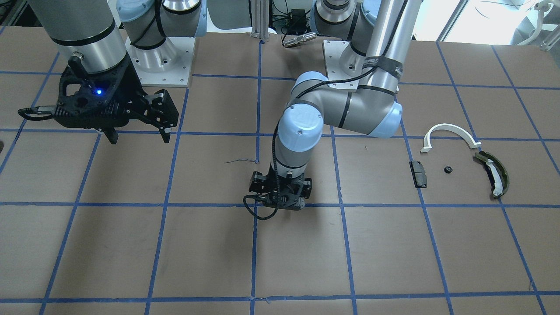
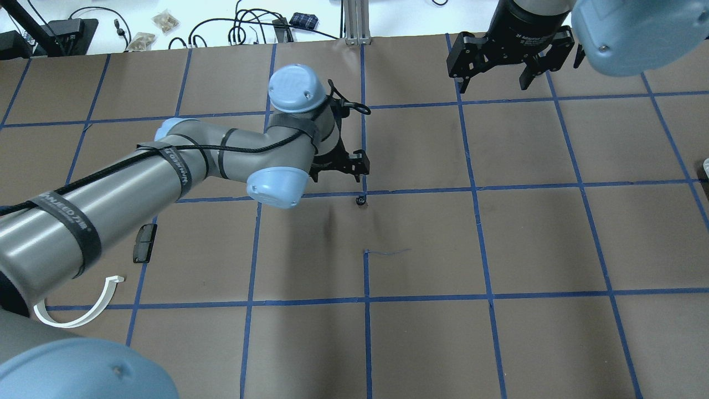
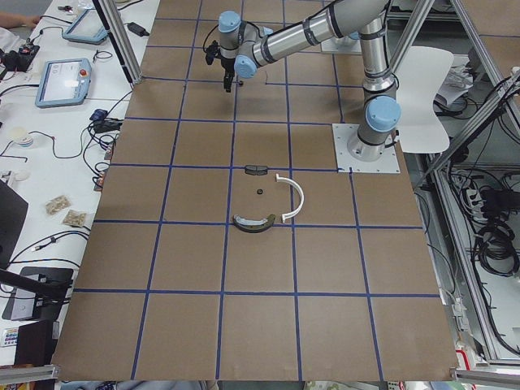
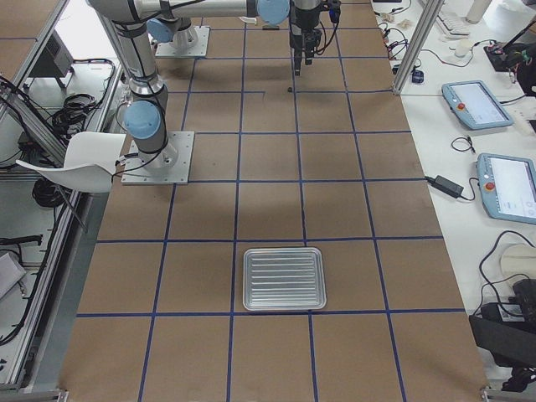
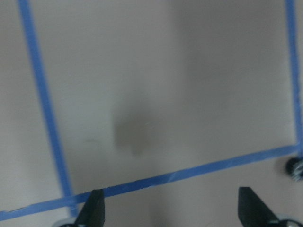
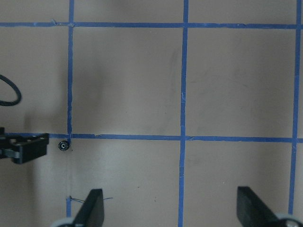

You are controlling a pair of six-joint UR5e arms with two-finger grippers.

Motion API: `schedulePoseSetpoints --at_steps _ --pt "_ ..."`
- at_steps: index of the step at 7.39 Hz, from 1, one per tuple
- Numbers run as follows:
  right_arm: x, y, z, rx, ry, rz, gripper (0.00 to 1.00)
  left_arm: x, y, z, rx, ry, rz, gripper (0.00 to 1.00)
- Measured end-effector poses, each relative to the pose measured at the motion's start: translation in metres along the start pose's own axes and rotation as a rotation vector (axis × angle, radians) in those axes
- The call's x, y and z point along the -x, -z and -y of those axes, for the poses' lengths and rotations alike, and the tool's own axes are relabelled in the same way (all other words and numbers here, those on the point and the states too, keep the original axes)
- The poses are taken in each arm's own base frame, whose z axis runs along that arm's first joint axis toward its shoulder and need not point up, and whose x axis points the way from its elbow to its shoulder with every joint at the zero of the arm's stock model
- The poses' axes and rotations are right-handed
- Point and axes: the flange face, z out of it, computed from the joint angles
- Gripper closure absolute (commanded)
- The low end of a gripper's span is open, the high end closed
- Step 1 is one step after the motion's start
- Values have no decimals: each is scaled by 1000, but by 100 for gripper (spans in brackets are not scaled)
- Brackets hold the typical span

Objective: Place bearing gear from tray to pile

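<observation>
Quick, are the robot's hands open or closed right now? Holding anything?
Left gripper: open, holding nothing.
Right gripper: open, holding nothing.

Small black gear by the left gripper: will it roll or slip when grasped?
The gear lies flat, ring face up, so it probably won't roll unless tipped on edge. Tiny beside the left gripper, it is likely light and easily knocked aside.

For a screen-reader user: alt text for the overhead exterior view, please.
The left gripper hangs over the table's middle, just beside a small black gear lying by a blue tape crossing. The right gripper hangs open at the far edge; a grey pad and a white arc lie at the left.
</observation>
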Motion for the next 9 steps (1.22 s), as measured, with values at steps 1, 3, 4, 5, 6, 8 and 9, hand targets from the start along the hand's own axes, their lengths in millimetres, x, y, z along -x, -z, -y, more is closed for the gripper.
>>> schedulePoseSetpoints --at_steps 1,3,4,5,6,8,9 --pt "0 1 0 -4 -2 1 0 -16 -15 -6 15 31 3 9" --pt "0 2 0 -6 -1 3 0 -23 -30 -9 32 69 15 38" --pt "0 1 1 -6 0 4 0 -23 -33 -10 36 84 16 52" --pt "0 0 2 -5 0 4 0 -24 -34 -10 39 93 15 52" --pt "0 -1 3 -5 1 4 0 -24 -36 -10 41 98 14 72" --pt "0 0 3 -10 5 4 0 -24 -37 -9 43 118 14 96" --pt "0 1 3 -13 8 4 0 -25 -36 -8 40 132 13 96"
